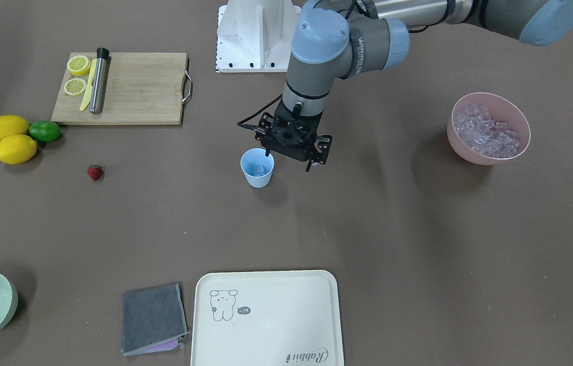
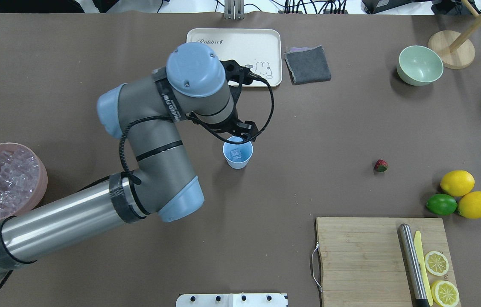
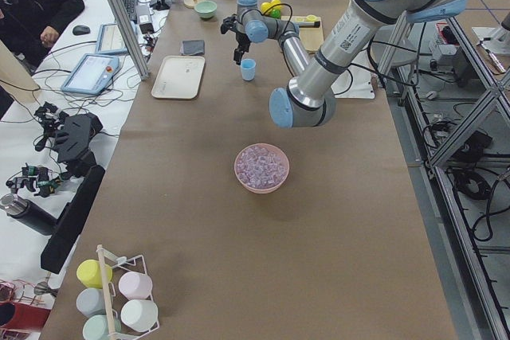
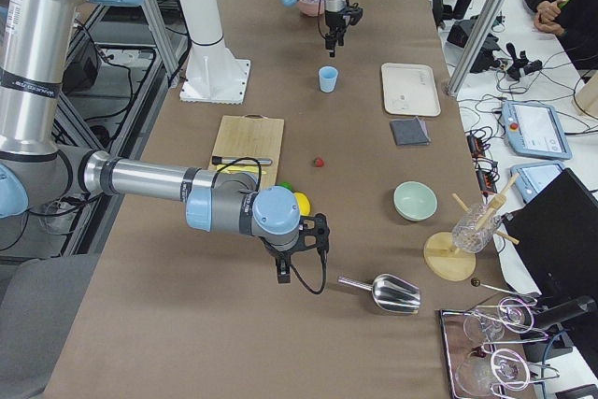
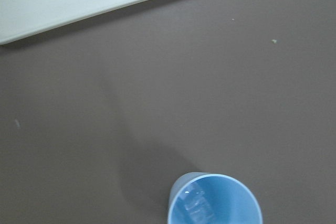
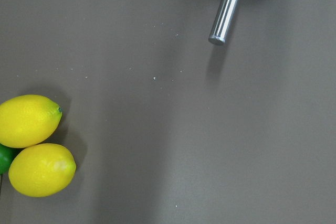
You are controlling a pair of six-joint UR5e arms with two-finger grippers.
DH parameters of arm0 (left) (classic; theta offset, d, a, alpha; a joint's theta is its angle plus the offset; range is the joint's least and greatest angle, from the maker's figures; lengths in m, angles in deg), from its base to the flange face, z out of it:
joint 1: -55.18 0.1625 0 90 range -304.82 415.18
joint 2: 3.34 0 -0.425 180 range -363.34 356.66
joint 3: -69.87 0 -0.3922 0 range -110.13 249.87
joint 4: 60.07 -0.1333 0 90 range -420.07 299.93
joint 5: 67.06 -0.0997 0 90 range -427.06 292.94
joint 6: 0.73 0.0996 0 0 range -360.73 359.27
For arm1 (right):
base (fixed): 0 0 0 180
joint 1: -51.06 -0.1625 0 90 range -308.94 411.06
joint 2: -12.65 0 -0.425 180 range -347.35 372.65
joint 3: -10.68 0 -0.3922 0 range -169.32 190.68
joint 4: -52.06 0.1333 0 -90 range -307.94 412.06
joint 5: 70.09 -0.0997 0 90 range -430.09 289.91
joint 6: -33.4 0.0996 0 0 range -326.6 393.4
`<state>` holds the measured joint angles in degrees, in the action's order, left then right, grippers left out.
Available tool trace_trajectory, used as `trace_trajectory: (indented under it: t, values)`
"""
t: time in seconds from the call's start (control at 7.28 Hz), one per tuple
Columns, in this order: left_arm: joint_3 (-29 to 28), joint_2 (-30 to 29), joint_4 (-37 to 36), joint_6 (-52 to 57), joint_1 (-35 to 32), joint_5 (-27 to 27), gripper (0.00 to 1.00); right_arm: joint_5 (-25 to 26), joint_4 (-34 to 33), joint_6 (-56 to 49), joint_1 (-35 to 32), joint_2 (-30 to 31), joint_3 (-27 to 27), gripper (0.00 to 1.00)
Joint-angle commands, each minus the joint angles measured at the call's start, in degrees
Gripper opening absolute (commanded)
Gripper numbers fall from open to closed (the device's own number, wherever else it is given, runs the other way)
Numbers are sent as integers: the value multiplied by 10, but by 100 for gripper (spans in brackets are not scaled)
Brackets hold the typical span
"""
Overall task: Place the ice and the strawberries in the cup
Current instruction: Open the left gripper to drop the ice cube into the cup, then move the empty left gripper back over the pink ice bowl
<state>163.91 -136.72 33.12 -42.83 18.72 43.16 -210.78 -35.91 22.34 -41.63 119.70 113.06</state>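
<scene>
Jaws of left gripper (image 1: 289, 160) spread wide, empty, above cup (image 1: 258, 181) holding ice (image 1: 260, 169); right gripper (image 4: 295, 266): open.

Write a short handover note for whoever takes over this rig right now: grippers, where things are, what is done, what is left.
Left gripper: open, empty, just above the cup.
Right gripper: above the table near the lemons; open.
Done: an ice cube lies in the cup.
Left: the strawberry lies on the table, not yet picked up. Spare ice sits in the pink bowl.
</scene>
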Motion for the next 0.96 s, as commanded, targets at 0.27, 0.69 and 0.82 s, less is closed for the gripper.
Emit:
trace_trajectory:
  t: [0.27, 0.69, 0.82]
  values:
    - [113, 192, 6, 178, -83, 52, 97, 2, 1, -1, 1, -1, 1, 100]
    - [183, 404, 91, 164, -146, 95, 97, 2, 1, -1, 1, -1, 2, 100]
    - [181, 467, 156, 150, -148, 92, 97, 2, 1, 0, 1, -1, 2, 100]
